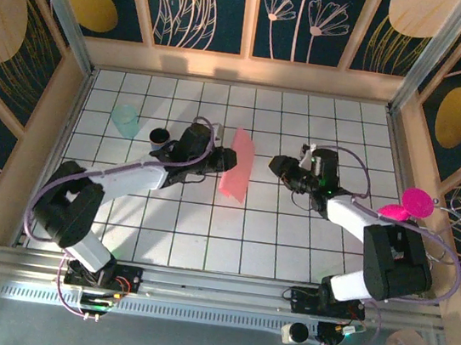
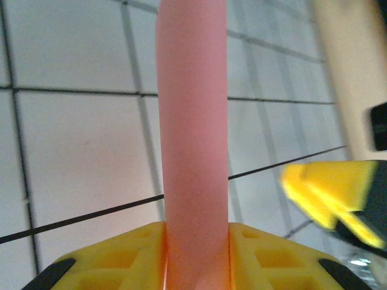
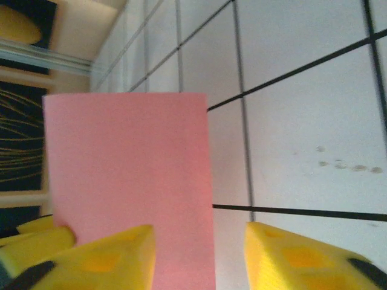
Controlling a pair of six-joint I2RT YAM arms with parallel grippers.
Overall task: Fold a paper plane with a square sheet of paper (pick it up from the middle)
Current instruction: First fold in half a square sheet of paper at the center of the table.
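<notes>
Floral walls (image 1: 211, 7) enclose white-tiled table (image 1: 162, 232) beneath pink paper (image 1: 236, 173).

You have nothing to read here: no text, label, brand, number or sign is legible in any of the views.
</notes>
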